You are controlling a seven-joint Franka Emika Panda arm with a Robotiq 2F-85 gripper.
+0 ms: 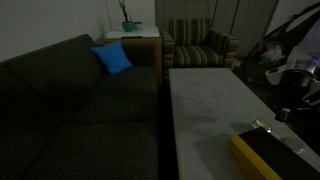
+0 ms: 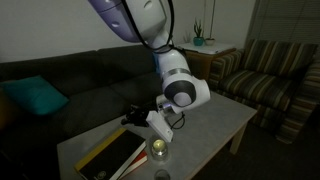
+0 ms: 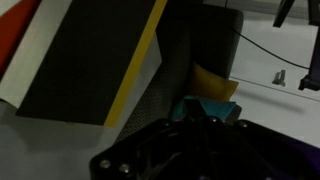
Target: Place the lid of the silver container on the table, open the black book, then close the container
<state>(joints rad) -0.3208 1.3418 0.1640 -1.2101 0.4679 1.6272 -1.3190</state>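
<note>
Wrist view: the black book (image 3: 85, 60) is lying flat on a red book and filling the upper left of the picture. Its yellow side (image 3: 135, 70) is running as a diagonal band along the edge turned toward the camera. The cover is appearing closed, though a pale strip along its left edge is leaving this uncertain.

In an exterior view the gripper (image 2: 157, 122) is hovering well above the table, to one side of the silver container (image 2: 158, 150), with its fingers pressed together; whether anything thin is pinched between them cannot be told. The container is standing on the table just beside the book's nearer end. What is probably the lid (image 2: 160, 176) is lying near it at the picture's bottom edge.

The book is lying to one side of the gripper, toward the table's end, and its long axis is appearing to run roughly along the table's length. Opening it is likely calling for a sideways move to the pale side opposite the yellow one.
</note>
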